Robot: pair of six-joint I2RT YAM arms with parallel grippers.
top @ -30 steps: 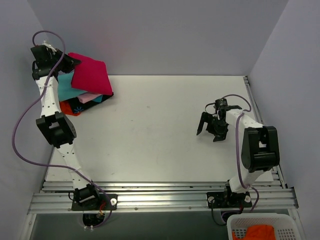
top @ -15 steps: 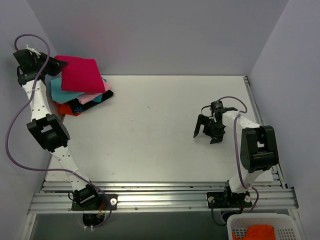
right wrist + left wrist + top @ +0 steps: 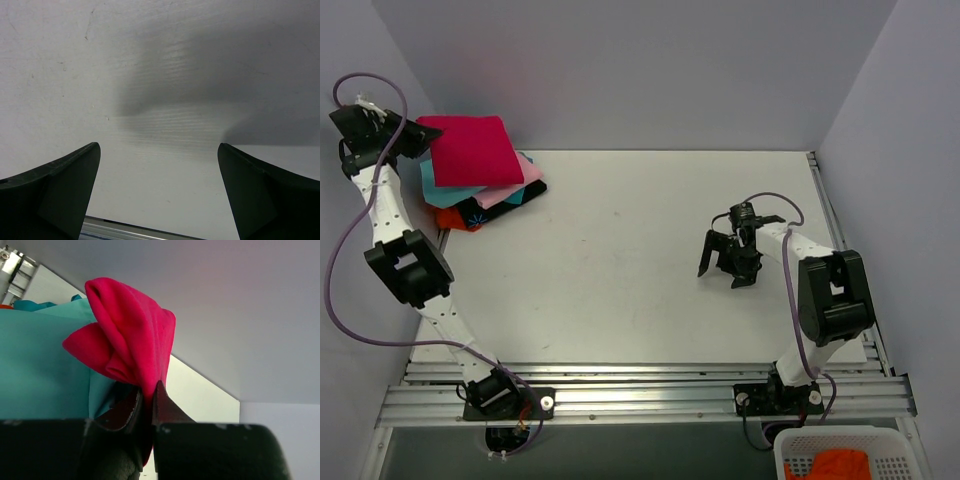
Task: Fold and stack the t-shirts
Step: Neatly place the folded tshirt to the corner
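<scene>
The folded crimson-red t-shirt [image 3: 472,150] lies on top of a stack at the table's far left corner, over teal [image 3: 433,185], pink [image 3: 505,193], black [image 3: 470,210] and orange [image 3: 452,219] folded shirts. My left gripper [image 3: 417,138] is at the red shirt's left edge and is shut on it. In the left wrist view the jaws pinch the red cloth [image 3: 132,340] above the teal shirt [image 3: 40,365]. My right gripper [image 3: 718,266] is open and empty, low over the bare table at the right; its wrist view shows only tabletop [image 3: 160,75].
A white basket [image 3: 840,455] with orange cloth stands below the table's near right corner. Metal rails [image 3: 640,385] run along the near edge. Grey walls close in the back and both sides.
My left gripper has carried the red shirt leftward, and it now sits over the stack. My right gripper has drifted slightly left and toward me, still open.
</scene>
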